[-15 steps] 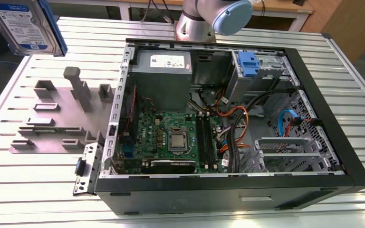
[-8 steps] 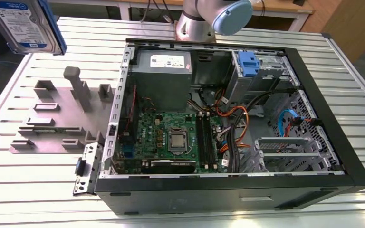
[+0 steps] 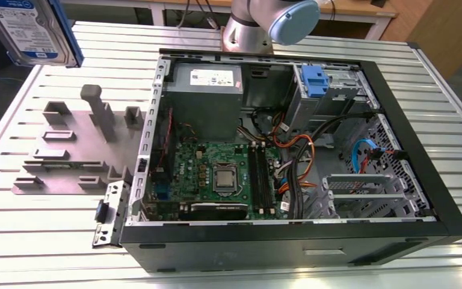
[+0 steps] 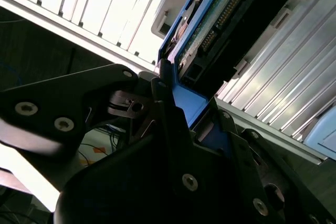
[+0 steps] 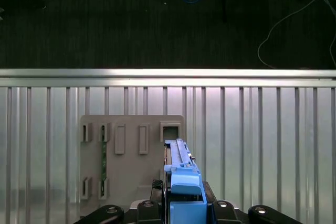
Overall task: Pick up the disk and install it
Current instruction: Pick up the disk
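Disk [image 3: 34, 30] hung clamped edge-on in the gripper's [image 4: 170, 95] narrow-set jaws, lifted clear above the grey holder block [image 3: 70, 150], near the slatted table's [image 3: 38, 241] corner at the exterior view's left.

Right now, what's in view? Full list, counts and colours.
disk: 1, silver with a white-and-blue label in a blue bracket, held in the air at the exterior view's far left
holder block: 1, grey, on the table, to the exterior view's left of the case
case: 1, black, open, on the table
caddy: 1, blue, in the case's far bay
motherboard: 1, green, on the case floor
power supply: 1, grey, at the far end of the case
cables: several, orange, blue and black, inside the case
table: 1, silver, slatted
arm: 1, silver with a light-blue cap, behind the case
gripper: 1, black, shut on the disk's bracket
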Robot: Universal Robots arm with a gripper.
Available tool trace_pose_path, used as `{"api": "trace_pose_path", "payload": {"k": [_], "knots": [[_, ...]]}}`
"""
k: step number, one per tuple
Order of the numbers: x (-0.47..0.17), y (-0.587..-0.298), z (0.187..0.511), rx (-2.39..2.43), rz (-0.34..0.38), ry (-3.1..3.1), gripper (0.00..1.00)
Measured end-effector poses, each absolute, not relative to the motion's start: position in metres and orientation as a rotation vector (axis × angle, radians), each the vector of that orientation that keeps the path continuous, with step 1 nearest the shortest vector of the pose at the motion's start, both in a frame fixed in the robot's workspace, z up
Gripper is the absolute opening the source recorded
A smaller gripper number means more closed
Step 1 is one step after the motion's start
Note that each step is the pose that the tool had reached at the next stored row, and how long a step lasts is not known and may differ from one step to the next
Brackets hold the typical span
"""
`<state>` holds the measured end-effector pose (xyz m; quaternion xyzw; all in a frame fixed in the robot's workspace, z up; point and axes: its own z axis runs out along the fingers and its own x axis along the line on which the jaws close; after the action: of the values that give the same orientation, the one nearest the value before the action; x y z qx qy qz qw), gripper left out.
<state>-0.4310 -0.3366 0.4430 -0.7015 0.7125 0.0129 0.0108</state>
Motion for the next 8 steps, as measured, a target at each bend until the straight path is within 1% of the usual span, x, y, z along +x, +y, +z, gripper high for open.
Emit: {"api": "trace_pose_path", "payload": {"k": [8], "knots": [[-0.4310,-0.3366,0.4485,-2.189,0.040,2.223,0.37]]}}
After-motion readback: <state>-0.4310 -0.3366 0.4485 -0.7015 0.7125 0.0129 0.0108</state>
